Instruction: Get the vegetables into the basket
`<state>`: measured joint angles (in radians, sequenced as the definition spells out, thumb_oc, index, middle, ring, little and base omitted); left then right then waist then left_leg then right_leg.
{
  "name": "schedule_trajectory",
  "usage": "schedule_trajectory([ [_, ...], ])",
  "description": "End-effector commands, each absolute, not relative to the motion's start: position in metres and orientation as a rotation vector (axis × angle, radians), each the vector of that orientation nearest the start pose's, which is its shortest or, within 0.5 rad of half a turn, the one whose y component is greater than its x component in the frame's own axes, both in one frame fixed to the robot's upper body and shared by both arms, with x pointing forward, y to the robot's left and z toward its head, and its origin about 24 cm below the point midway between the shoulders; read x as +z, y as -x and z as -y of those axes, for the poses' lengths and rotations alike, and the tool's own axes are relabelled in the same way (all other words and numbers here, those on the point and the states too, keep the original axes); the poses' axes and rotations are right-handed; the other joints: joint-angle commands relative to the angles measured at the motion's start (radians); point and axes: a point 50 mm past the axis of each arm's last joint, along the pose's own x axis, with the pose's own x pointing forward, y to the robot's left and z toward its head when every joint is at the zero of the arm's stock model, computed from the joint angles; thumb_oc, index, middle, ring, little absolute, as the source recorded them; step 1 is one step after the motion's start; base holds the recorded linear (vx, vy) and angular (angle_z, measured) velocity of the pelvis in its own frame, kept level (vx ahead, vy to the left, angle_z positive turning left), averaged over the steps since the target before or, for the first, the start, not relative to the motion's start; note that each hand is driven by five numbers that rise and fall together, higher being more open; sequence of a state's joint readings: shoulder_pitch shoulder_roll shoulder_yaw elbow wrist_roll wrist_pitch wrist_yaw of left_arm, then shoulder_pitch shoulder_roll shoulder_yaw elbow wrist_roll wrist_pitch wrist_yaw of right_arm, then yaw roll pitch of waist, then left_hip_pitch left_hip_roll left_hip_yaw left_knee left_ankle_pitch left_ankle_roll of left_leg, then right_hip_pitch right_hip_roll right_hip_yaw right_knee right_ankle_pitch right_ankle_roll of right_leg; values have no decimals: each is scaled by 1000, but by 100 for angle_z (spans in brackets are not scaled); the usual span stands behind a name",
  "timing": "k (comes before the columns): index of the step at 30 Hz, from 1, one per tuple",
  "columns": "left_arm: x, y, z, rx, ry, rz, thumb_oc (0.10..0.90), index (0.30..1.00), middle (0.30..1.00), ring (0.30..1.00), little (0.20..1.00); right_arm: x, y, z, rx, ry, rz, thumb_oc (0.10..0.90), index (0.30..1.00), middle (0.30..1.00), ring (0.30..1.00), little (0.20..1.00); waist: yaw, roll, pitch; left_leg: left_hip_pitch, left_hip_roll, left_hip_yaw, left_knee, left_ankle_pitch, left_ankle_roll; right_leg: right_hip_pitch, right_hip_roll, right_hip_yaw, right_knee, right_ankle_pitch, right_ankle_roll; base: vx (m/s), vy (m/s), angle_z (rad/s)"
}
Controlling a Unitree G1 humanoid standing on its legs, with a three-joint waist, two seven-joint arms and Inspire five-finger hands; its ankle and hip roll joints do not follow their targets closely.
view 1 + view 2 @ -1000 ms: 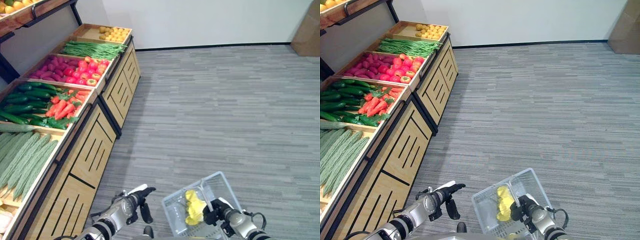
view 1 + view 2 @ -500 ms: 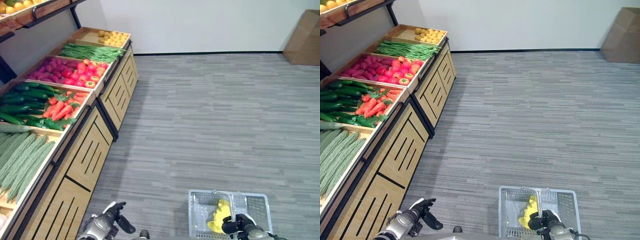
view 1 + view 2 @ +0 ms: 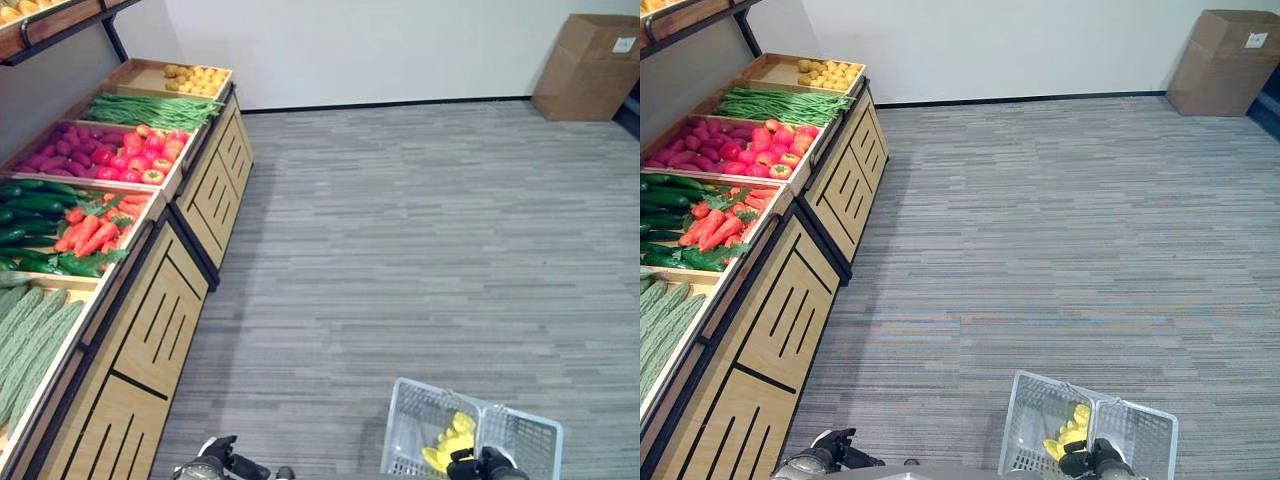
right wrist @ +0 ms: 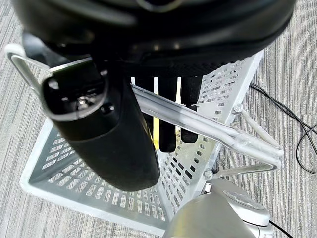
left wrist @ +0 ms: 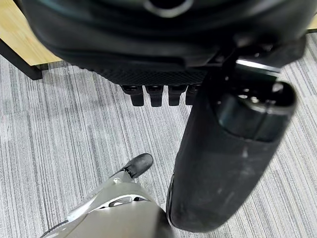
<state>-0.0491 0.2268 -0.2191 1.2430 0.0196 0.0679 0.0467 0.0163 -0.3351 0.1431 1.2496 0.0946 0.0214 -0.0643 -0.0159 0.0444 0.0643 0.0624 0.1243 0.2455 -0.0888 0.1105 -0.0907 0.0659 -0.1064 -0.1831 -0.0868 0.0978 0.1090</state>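
The room is a wide grey plank floor (image 3: 420,220) with a wooden produce stand (image 3: 150,300) along the left — carrots (image 3: 88,235) and cucumbers (image 3: 35,205) are firm, light, best gripped mid-length. The light grey plastic basket (image 3: 1035,440), rigid and light, hangs by its handle (image 4: 208,126) from the curled right hand (image 4: 114,134) and holds a yellow item (image 3: 450,440). The left hand (image 5: 223,148) hangs low, fingers open, empty.

The robot's dark left hand (image 3: 222,461) sits at the bottom edge of the left eye view, left of centre, on a silver-grey forearm. In its wrist view the fingers (image 5: 153,94) are open, holding nothing. The dark right hand (image 3: 487,465) shows at the bottom right of the same view, its fingers (image 4: 168,121) wrapped over a metal handle bar (image 4: 198,124).
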Motion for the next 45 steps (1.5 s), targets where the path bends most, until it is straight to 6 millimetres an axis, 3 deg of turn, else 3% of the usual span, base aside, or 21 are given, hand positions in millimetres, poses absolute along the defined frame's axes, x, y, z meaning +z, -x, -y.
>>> schedule_trajectory([
  [1, -157, -106, -244, 34, -453, -1270, 900, 1000, 1000, 1000, 1000, -158, -69, 267, -145, 369, -1336, 400, 300, 300, 300, 300, 8, -63, 52, 12, -50, -44, 11, -86, 15, 2, -48, 25, 36, -73, 53, -14, 59, -2],
  [5, -154, -115, -245, 40, -465, -1242, 900, 1000, 1000, 1000, 1000, -157, -70, 269, -151, 399, -1348, 400, 300, 300, 300, 300, 14, -74, 58, 2, -58, -41, 15, -91, 24, -12, -56, 28, 50, -71, 60, -2, 39, -4],
  [10, -154, -116, -245, 50, -471, -1241, 900, 1000, 1000, 1000, 1000, -156, -58, 278, -291, 322, -1376, 400, 300, 300, 300, 300, 15, -80, 52, 12, -63, -46, 9, -97, 27, -6, -59, 23, 51, -74, 62, 24, 4, 0],
  [17, -155, -110, -249, 35, -507, -1269, 900, 1000, 1000, 1000, 1000, -147, -34, 309, -489, 289, -1428, 400, 300, 300, 300, 300, 10, -80, 34, 38, -60, -46, 2, -103, 20, 18, -56, 16, 35, -75, 62, 19, -3, 0],
  [31, -154, -115, -246, 27, -513, -1256, 900, 1000, 1000, 1000, 1000, -147, 0, 311, -549, 257, -1548, 400, 300, 300, 300, 300, 4, -74, 34, 33, -51, -53, 1, -95, 12, 19, -45, 7, 26, -72, 57, 0, -5, 0],
  [35, -153, -117, -249, 17, -526, -1252, 900, 1000, 1000, 1000, 1000, -133, 37, 333, -639, 284, -1665, 400, 300, 300, 300, 300, -3, -72, 32, 32, -52, -54, 1, -95, 10, 20, -45, 2, 26, -71, 59, 1, -5, 1],
  [37, -153, -117, -249, 17, -526, -1252, 900, 1000, 1000, 1000, 1000, -130, 43, 337, -657, 287, -1677, 400, 300, 300, 300, 300, -5, -72, 32, 32, -52, -55, 1, -96, 10, 20, -45, 2, 27, -71, 59, 2, -5, 2],
  [38, -152, -118, -250, 20, -525, -1252, 900, 1000, 1000, 1000, 1000, -122, 54, 349, -716, 287, -1698, 400, 300, 300, 300, 300, -8, -73, 32, 30, -52, -55, 1, -95, 9, 19, -46, -2, 27, -69, 60, 0, 0, 0],
  [42, -153, -118, -250, 15, -531, -1261, 900, 1000, 1000, 1000, 1000, -111, 63, 362, -803, 283, -1694, 400, 300, 300, 300, 300, -13, -77, 32, 30, -51, -52, 1, -96, 9, 18, -45, 0, 27, -68, 61, -1, -1, 1],
  [45, -153, -118, -248, 12, -531, -1260, 900, 1000, 1000, 1000, 1000, -113, 64, 359, -799, 274, -1693, 400, 300, 300, 300, 300, -13, -79, 32, 31, -49, -52, 1, -96, 9, 17, -46, 3, 26, -66, 61, 0, 0, 0],
])
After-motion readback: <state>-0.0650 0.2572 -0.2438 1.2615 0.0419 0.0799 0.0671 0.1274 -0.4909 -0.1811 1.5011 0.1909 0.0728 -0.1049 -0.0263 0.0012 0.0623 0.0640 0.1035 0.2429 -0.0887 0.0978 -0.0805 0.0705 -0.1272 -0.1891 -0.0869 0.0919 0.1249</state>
